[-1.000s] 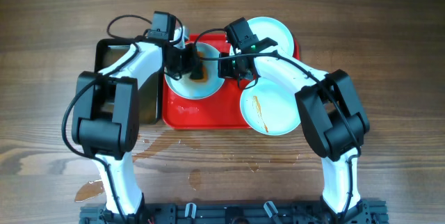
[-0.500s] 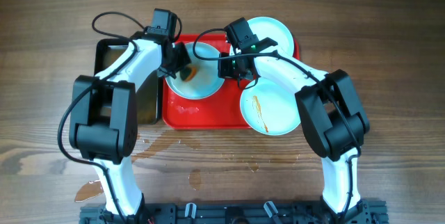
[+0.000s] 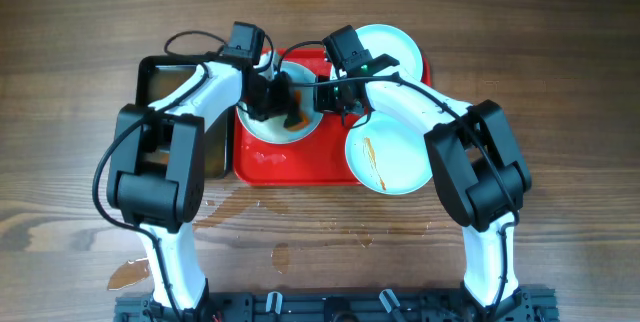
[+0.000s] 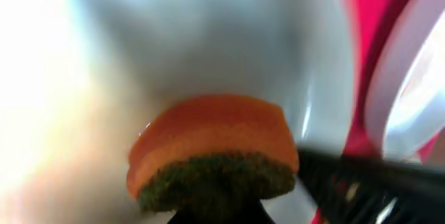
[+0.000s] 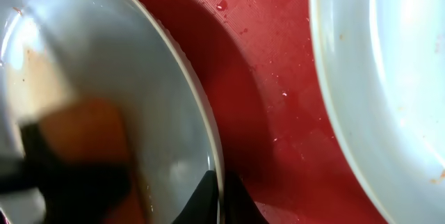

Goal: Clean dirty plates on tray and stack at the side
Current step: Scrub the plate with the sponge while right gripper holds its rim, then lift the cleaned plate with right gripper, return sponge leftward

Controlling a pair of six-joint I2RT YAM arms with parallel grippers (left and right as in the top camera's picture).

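One plate (image 3: 268, 132) left on tray (image 3: 300, 167), two plates (image 3: 400, 157) right, narrower tray (image 3: 216, 147) alongside left.

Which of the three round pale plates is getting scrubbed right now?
The left plate on the red plastic tray: the left gripper presses an orange sponge onto it. The streaked plate and the back plate carry no sponge.

Looks like a robotics lab bench set up as a dishwashing station, not an actual kitchen. Two white-and-black arms, the left arm (image 3: 150, 172) and the right arm (image 3: 480, 162), rise from a black rail (image 3: 330, 307) along the near edge of a plain wooden table (image 3: 80, 42), with loose cables looping off the wrists. The kitchen stuff is just a red tray (image 3: 290, 167) mid-table toward the far edge, a black tray (image 3: 160, 77) on its left-edge side, and three plates, one with an orange sponge (image 4: 215, 140) on it. Puddles (image 3: 130, 274) sit near the near-left corner.
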